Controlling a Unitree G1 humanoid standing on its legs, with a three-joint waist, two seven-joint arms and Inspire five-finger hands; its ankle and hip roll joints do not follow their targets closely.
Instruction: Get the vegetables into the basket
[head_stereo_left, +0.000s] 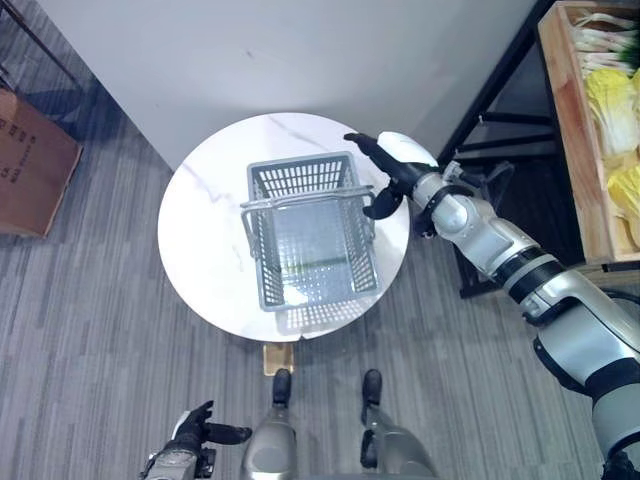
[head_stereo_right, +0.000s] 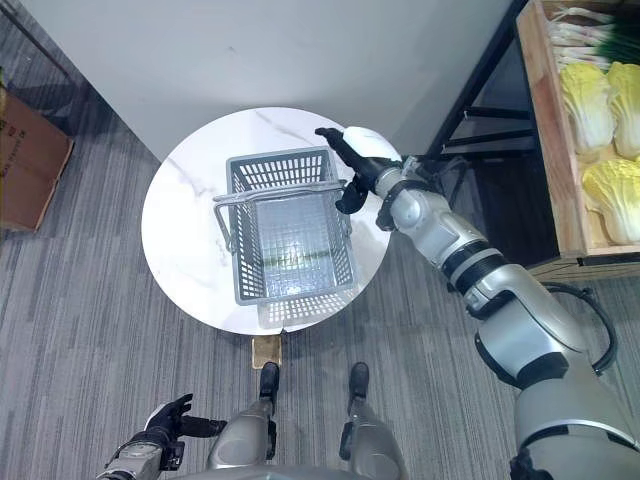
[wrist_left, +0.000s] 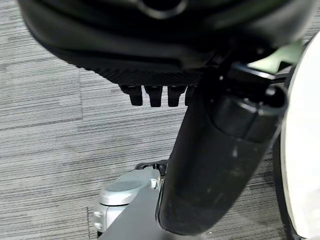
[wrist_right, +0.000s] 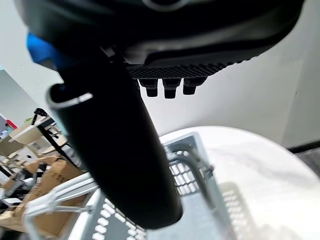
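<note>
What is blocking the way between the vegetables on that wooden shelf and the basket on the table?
Nothing visible. The grey basket sits open-topped on the round table, and the vegetables lie uncovered in the wooden crate. The right hand is open by the basket's rim, holding nothing.

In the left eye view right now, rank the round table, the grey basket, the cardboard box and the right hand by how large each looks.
1. round table, largest.
2. grey basket, standing on it.
3. cardboard box, cut off at the view's edge, so its full size is unsure.
4. right hand, open by the basket's rim, smallest.
</note>
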